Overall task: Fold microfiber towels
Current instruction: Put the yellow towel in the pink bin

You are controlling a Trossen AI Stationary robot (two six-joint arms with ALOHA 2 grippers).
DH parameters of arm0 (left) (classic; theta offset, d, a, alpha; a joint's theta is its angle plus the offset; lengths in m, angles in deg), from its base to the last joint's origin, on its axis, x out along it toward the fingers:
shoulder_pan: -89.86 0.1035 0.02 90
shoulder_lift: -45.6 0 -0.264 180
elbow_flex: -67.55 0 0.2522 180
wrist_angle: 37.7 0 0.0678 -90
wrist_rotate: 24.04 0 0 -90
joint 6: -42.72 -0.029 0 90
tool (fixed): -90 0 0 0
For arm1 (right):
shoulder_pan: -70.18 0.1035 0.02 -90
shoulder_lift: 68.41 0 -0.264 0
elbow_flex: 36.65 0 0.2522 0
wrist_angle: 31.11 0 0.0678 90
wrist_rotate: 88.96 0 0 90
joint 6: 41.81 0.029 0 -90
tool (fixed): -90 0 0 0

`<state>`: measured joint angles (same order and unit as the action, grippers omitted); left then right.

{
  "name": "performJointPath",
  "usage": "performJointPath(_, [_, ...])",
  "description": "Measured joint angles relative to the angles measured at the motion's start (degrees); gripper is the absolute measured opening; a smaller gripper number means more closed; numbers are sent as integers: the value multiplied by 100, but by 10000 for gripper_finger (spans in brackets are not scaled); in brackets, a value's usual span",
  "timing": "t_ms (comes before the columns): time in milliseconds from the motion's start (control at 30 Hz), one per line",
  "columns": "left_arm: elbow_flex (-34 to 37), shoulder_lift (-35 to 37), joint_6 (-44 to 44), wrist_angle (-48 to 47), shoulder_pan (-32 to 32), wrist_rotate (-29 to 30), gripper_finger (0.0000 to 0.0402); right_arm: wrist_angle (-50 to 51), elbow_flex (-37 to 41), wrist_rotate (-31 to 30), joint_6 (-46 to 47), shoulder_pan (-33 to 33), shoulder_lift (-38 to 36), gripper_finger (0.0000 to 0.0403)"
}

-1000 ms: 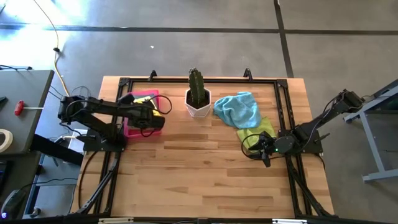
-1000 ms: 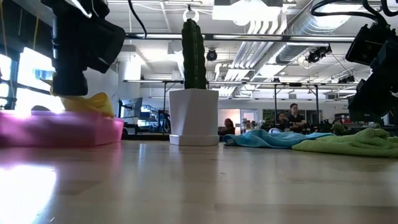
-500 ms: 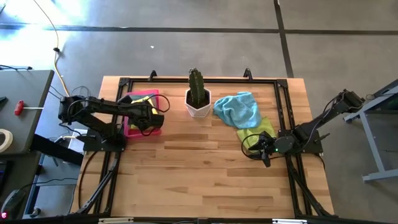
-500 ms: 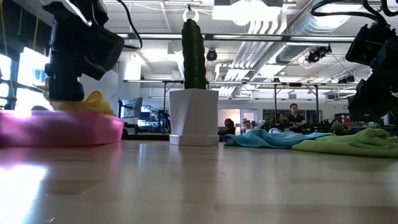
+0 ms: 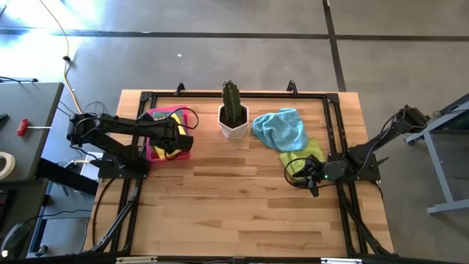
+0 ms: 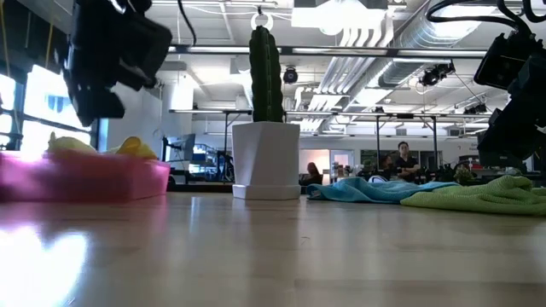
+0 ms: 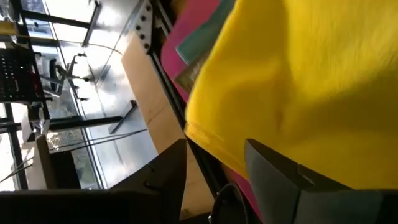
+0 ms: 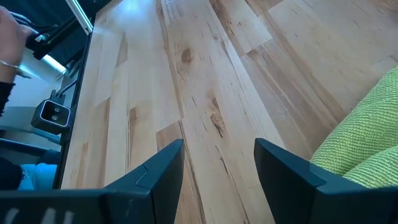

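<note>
Two left fingers [image 7: 280, 180] parted, just above yellow towel [image 7: 298, 81], apart

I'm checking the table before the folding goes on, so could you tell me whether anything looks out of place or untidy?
Nothing looks damaged or spilled. The light blue towel and lime green towel lie rumpled and overlapping beside the potted cactus, not yet folded. The yellow towel sits bunched in the pink tray, under the open left gripper.

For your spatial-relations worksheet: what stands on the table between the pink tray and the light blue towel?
A cactus in a white pot stands between the pink tray and the light blue towel, clearest in the high view.
</note>
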<state>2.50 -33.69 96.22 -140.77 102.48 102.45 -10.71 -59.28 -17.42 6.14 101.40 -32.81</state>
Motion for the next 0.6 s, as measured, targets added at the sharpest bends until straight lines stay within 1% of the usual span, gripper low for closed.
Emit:
performJointPath(133, [-363, 222, 163, -39, -183, 273, 156, 0, 0, 0, 0, 0, 0, 188])
performJointPath(167, [-404, 285, 183, 58, -225, 283, 156, 0, 0, 0, 0, -1, 0, 188])
performJointPath(267, [-422, 401, 185, 757, -422, 194, 156, -2, 0, 0, 0, -1, 0, 188])
performJointPath(400, [-251, 412, 189, 1209, -638, -136, 156, 0, 0, 0, 0, -1, 1, 188])
performJointPath(600, [349, 386, 92, 2087, -843, -387, 156, -1, 0, 0, 0, 0, 0, 188])
